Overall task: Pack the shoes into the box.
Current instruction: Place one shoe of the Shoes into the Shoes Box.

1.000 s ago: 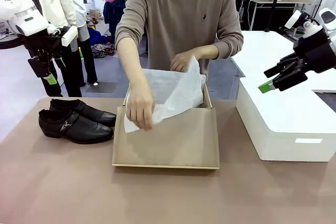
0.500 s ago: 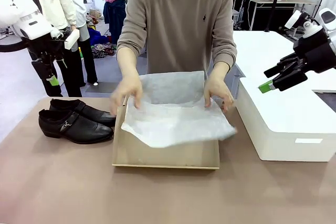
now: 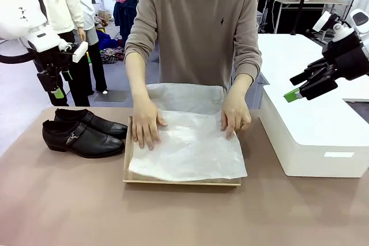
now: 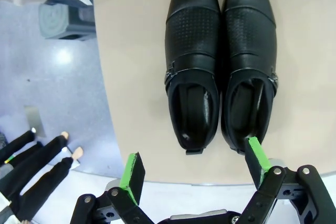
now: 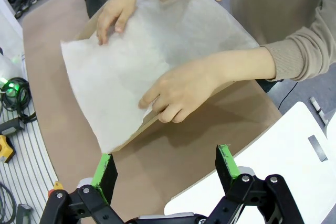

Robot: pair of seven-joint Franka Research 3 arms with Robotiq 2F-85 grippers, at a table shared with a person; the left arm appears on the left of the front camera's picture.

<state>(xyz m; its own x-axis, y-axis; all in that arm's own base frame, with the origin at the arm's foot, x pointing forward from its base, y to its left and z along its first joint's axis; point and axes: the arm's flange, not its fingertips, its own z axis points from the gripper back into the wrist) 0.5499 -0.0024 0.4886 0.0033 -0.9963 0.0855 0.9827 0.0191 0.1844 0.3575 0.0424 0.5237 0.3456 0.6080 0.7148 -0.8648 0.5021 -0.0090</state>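
Buried under white tissue paper (image 3: 190, 148): the whole inside of the box (image 3: 179, 181), save the near rim and left wall. Masked in part by the nearer of the shoes (image 3: 81, 139): the farther one, its buckle side unseen. Cropped by the top edge in the right wrist view, the same pair. Cropped there too, at right and bottom, the white block (image 5: 283, 150).
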